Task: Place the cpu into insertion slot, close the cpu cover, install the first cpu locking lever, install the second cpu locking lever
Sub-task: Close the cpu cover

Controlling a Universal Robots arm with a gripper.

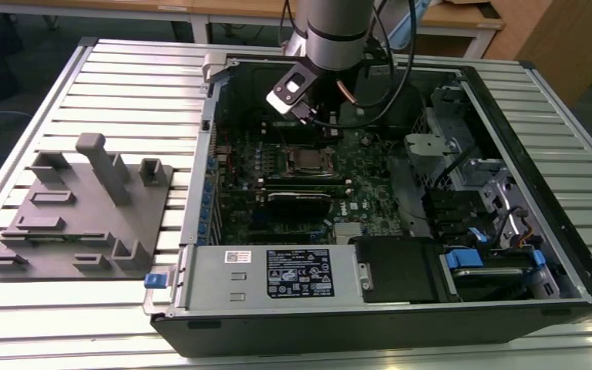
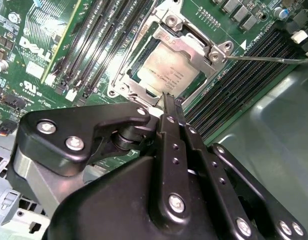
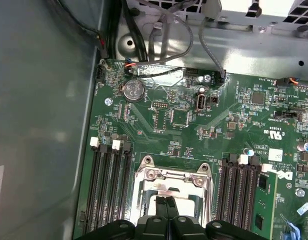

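The gripper (image 2: 170,104) has jaws pinched together, nothing in them, tips at the cpu cover (image 2: 193,46) edge, blocking part of the cpu (image 2: 169,72).

Colours around the open computer case

My end effector (image 2: 170,102) is matt black with silver screw heads. The motherboard (image 3: 194,125) is deep green with fine pale lines, and its memory slots (image 3: 111,185) are black with white clips. The cpu (image 2: 169,72) has a dull silver-grey top, and the cpu cover (image 2: 190,44) is bright silver. The counter (image 1: 121,85) is pale grey, striped by ribs.
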